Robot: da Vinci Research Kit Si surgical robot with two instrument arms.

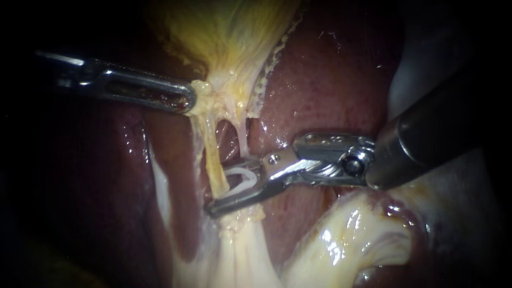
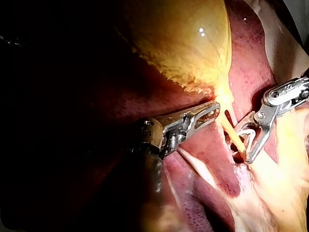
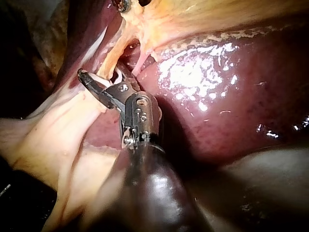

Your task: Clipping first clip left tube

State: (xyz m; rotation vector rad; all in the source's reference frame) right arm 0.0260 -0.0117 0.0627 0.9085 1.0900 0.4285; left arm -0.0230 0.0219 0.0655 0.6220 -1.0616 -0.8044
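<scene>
The left tube, a yellowish strand, runs down from the gallbladder. The thinner, paler right tube lies beside it. My right instrument reaches in from the right with its jaws open. They carry a white clip and straddle the left tube low down. My left instrument enters from the left, its jaws shut on the pale tissue at the gallbladder's neck, holding it taut. The left wrist view shows the left instrument's jaws at the neck and my right instrument around the tube. In the right wrist view, the right instrument's jaws show the clip.
Dark red liver lies behind and to the right of the tubes. Pale glistening fatty tissue bulges under the right instrument's shaft. A window opens between the two tubes.
</scene>
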